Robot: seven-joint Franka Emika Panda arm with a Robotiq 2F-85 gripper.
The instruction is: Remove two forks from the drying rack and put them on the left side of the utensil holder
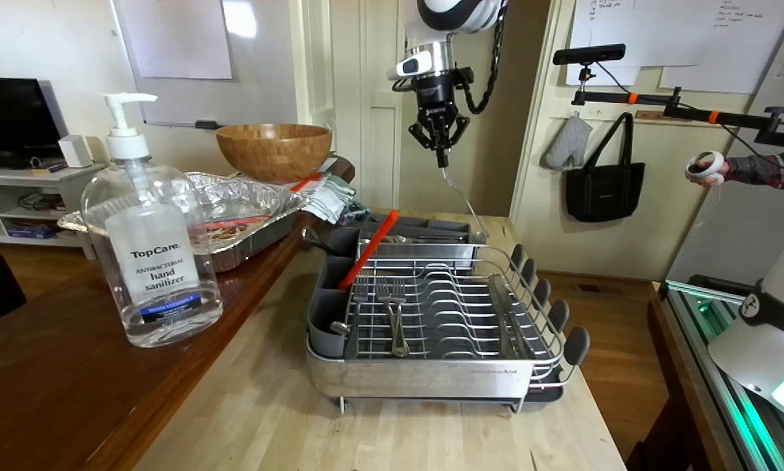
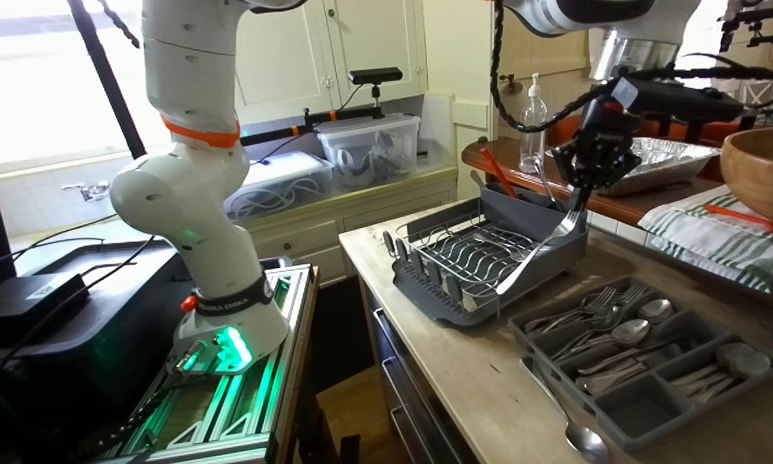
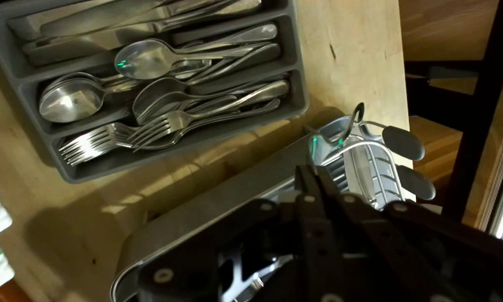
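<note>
1. Step in hand, as judged: carrying a fork (image 2: 532,256) from the drying rack (image 1: 424,379) to the utensil holder (image 2: 641,412); release not done. First or second of the pair, couldn't tell.
2. Claw (image 1: 443,158): fingers pinched tight together on that single fork, apparently by its tined end, handle slanting down and away.
3. Fork position: in the air at the rack's holder-side edge, near a corner. Handle end looked close to the rim; touching or clear, couldn't tell.
4. Other forks (image 1: 398,296): at least two lay on the rack's wires, so another pick looked available if needed.
5. Holder: taken to be the grey divided tray on the wooden counter (image 2: 483,380), just beside the rack. Stored forks (image 3: 178,119) lay in its outer compartment (image 3: 196,135) on the rack side, so that lane read as the wanted "left side".
6. Next move called for: enough height for the handle to pass the rim, a short sideways carry over that lane, fork turned lengthwise with the stored ones.
7. After that: lower nearly onto the pile, then spread the fingers. A high drop could have bounced it among the spoons (image 3: 71,100) next door.
8. Watch-out: end grip on slim, smooth metal; a snag on the rim would likely have twisted the fork.
</note>
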